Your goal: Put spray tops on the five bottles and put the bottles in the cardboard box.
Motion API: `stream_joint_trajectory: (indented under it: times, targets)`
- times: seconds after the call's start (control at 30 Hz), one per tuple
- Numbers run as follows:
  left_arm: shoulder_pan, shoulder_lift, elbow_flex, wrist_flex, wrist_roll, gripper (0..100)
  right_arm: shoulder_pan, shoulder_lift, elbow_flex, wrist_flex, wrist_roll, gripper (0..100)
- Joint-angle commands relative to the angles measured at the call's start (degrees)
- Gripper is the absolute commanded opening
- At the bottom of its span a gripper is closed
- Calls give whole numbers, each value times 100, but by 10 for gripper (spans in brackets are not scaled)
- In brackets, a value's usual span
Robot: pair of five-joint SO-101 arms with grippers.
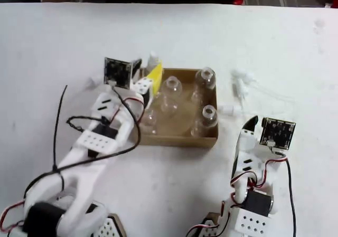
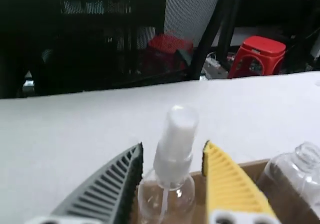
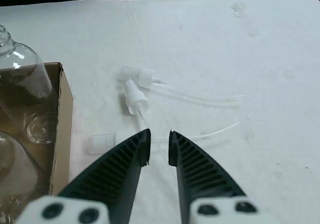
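Note:
The cardboard box sits mid-table with several clear open-necked bottles standing in it. My left gripper is at the box's far left corner, its grey and yellow fingers open around a clear bottle with a white spray top, which stands upright between them. My right gripper hovers low over the table to the right of the box, open by a narrow gap with nothing in it. Just beyond its tips lie loose spray tops with long thin tubes, and a small cap-like piece.
The box's right wall runs close beside my right gripper, with a bottle just inside it. The loose spray tops lie right of the box. White table stretches to the far and right sides; chairs and red stools stand beyond.

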Motion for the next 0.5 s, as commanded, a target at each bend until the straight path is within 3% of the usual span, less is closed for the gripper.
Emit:
stream_joint_trajectory:
  times: [0.0, 0.27, 0.4, 0.47]
  targets:
    - [-22, -1103, -308, 730, 132, 185, 4, -40, 53, -207, 88, 52]
    - [-365, -2651, -1468, 3903, 352, 188, 4, -40, 53, -207, 88, 52]
    - [-936, -2527, -2462, 5380, 264, 188, 4, -40, 53, -207, 88, 52]
    - [-1297, -2211, -2954, 5890, -176, 186, 4, -40, 53, -207, 88, 52]
